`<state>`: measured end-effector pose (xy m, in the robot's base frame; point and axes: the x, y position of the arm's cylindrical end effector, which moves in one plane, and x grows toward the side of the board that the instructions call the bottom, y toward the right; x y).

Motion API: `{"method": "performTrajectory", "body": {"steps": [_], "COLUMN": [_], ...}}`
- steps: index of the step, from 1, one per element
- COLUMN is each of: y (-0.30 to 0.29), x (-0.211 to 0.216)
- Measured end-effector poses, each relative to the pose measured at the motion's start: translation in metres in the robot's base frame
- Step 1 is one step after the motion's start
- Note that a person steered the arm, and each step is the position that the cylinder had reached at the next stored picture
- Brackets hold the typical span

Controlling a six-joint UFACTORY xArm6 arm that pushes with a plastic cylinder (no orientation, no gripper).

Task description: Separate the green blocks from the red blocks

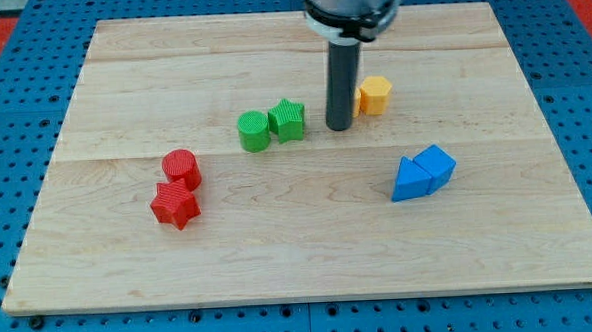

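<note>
No jaws, just my tip [338, 127], right of green star [288, 119] and green cylinder [253, 132]; probably keep pushes leftward, toward red cylinder [181, 168] and red star [175, 205].

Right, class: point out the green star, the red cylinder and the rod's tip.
Green star [288, 120], camera view, its front face.
Red cylinder [181, 168], camera view, its side.
My tip [338, 128], camera view, its very end.

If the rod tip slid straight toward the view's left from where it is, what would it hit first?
Probably the green star-shaped block, just left of my tip; the green cylinder block sits right behind it. Depth is hard to judge, so it might only clip it.
</note>
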<state>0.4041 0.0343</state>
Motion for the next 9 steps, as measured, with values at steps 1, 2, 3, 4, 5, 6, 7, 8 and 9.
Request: {"method": "performTrajectory", "body": {"steps": [1, 2, 3, 4, 5, 6, 7, 8, 9], "y": [-0.058, -0.114, -0.086, -0.148, -0.193, -0.193, -0.186, -0.178, -0.169], "x": [0.008, 0.018, 0.049, 0.058, 0.054, 0.031, 0.024, 0.019, 0.048]}}
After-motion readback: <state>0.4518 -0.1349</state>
